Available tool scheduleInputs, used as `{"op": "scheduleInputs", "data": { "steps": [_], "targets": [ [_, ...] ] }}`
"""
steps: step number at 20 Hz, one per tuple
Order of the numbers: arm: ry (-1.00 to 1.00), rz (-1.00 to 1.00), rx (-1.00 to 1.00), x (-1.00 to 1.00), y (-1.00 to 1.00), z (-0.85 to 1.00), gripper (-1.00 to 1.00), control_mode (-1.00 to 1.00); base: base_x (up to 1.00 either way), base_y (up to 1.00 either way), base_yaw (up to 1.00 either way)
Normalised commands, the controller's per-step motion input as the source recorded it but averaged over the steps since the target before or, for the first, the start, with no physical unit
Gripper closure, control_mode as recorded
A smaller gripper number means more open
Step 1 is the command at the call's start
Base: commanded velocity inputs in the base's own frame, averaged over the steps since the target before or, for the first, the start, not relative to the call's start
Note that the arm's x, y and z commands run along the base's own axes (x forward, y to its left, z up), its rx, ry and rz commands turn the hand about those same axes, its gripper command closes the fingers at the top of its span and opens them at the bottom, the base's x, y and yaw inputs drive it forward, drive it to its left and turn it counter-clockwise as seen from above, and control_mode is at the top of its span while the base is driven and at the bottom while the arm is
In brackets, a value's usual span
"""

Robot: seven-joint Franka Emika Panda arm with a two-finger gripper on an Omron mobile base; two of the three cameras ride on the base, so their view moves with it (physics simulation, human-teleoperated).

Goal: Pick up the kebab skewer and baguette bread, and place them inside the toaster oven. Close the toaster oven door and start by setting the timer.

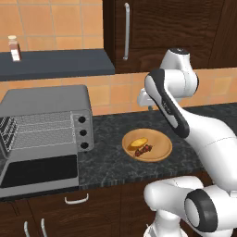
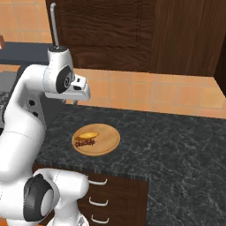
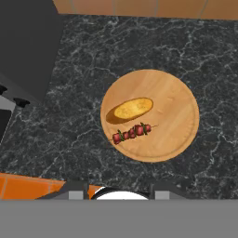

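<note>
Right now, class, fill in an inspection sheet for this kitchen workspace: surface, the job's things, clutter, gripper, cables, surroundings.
Surface: dark speckled stone counter, over dark wood drawers.
Job's things: kebab skewer and baguette bread lie side by side on the round wooden plate, apart from each other. Toaster oven stands left of the plate; toaster oven door is dropped open, wire racks bare.
Clutter: a small bottle on the dark shelf above the oven.
Gripper: gripper hangs high above the plate, holding nothing; whether the jaws are open cannot be told.
Cables: nothing seen.
Surroundings: orange tiled wall, dark wood cabinets with a metal bar handle.
</note>
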Motion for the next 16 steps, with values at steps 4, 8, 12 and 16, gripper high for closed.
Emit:
{"op": "scheduleInputs", "data": {
  "steps": [4, 8, 12, 16],
  "targets": [
    [0.0, 0.0, 0.0, 0.0, 0.0, 0.0, -1.0, 1.0, 0.0, 0.0, 0.0],
    [0.0, 0.0, 0.0, 0.0, 0.0, 0.0, -1.0, 1.0, 0.0, 0.0, 0.0],
    [0.0, 0.0, 0.0, 0.0, 0.0, 0.0, -1.0, 1.0, 0.0, 0.0, 0.0],
    [0.0, 0.0, 0.0, 0.0, 0.0, 0.0, -1.0, 1.0, -0.06, 0.22, 0.0]
  ]
}}
